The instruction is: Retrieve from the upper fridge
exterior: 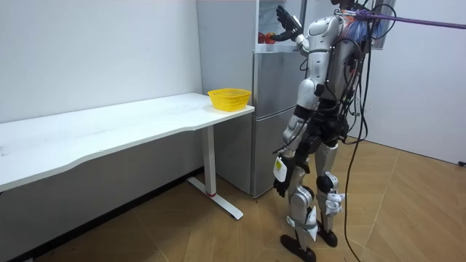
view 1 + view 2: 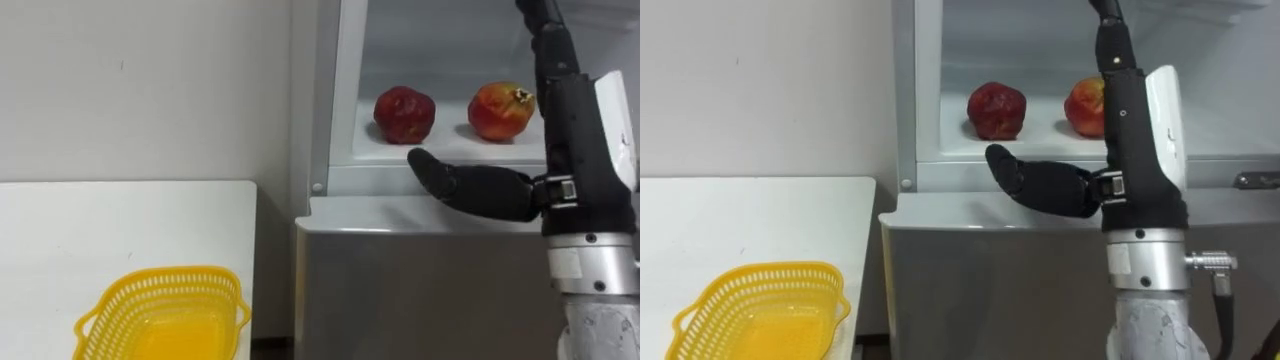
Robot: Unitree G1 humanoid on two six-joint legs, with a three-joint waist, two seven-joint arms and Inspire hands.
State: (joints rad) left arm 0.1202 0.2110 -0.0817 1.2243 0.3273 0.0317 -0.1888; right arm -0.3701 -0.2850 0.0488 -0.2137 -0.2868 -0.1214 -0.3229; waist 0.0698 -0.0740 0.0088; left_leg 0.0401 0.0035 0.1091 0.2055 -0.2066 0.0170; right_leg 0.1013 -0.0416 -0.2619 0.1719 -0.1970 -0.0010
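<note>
Right hand [image 2: 470, 187], fingers straight and empty, hovers at the upper fridge [image 2: 336, 100] sill. Just beyond the fingertips sit a dark pomegranate [image 2: 404, 114] and a paler pomegranate [image 2: 500, 110], neither grasped yet. Everything remains to do. Left hand [image 1: 282, 154] apparently hangs low, its fingers unreadable.

Setting: a bare test room, not a lived-in kitchen. Plain white walls [image 1: 95, 51], wood-plank floor [image 1: 408, 218]. I stand before a lone silver fridge [image 1: 273, 109]. Beside it is one long white table [image 1: 109, 135], with a yellow basket [image 1: 229, 97] at its end edge.
</note>
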